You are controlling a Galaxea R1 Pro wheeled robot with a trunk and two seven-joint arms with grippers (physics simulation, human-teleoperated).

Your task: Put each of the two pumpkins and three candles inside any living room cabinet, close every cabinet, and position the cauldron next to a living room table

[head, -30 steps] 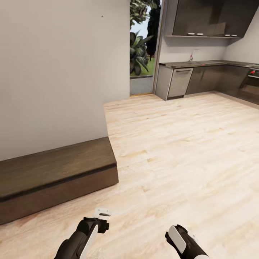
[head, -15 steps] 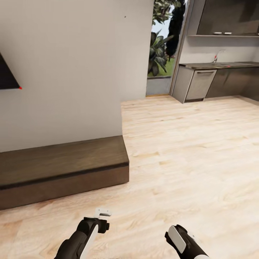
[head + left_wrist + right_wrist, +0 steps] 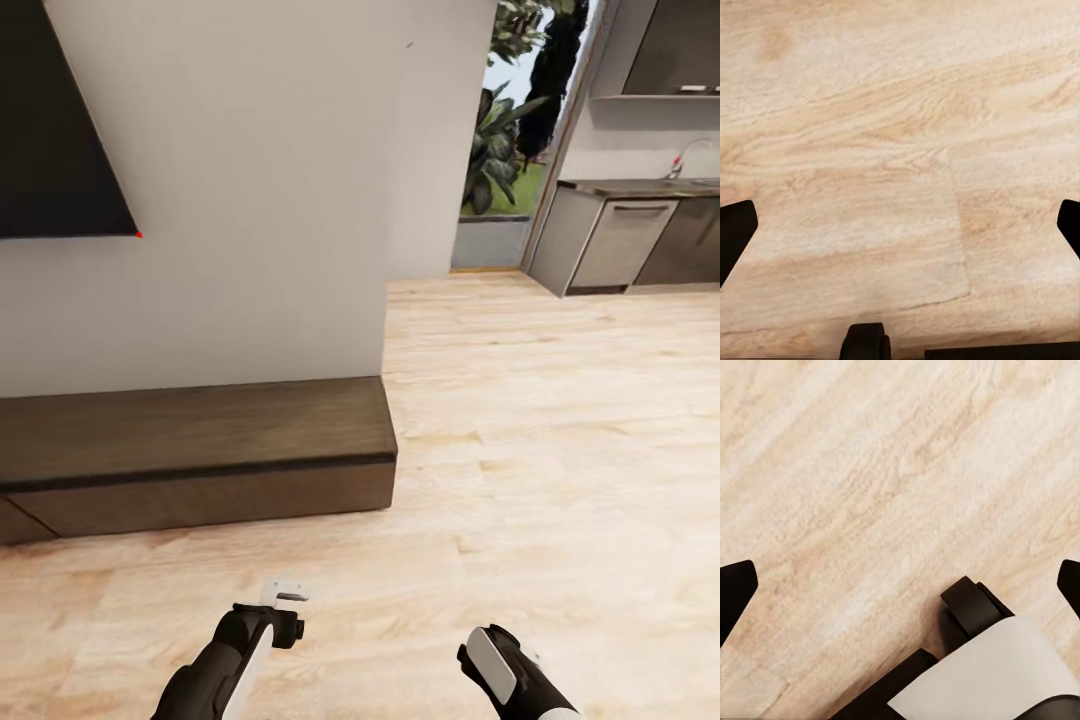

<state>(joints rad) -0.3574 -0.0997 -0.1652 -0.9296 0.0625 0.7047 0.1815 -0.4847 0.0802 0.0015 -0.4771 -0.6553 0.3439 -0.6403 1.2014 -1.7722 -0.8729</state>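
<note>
The cabinet [image 3: 190, 450], a long low dark brown console, stands against the white wall at the left of the head view, and its right end is in sight. Both my arms hang low over the wooden floor in front of it, the left arm [image 3: 255, 632] and the right arm [image 3: 495, 660]. My left gripper [image 3: 900, 225] is open, its dark fingertips wide apart over bare floorboards. My right gripper [image 3: 900, 585] is open too, with nothing between its fingers. The pumpkins, candles, cauldron and table are out of view.
A black TV screen [image 3: 55, 130] hangs on the wall above the cabinet. To the right, the light wooden floor [image 3: 560, 430] runs to a kitchen with grey counters [image 3: 620, 240] and a doorway onto green plants [image 3: 500, 150].
The camera has turned left: the cabinet's end and the doorway have slid right in the picture and the TV screen has come into view. The arms keep their pose.
</note>
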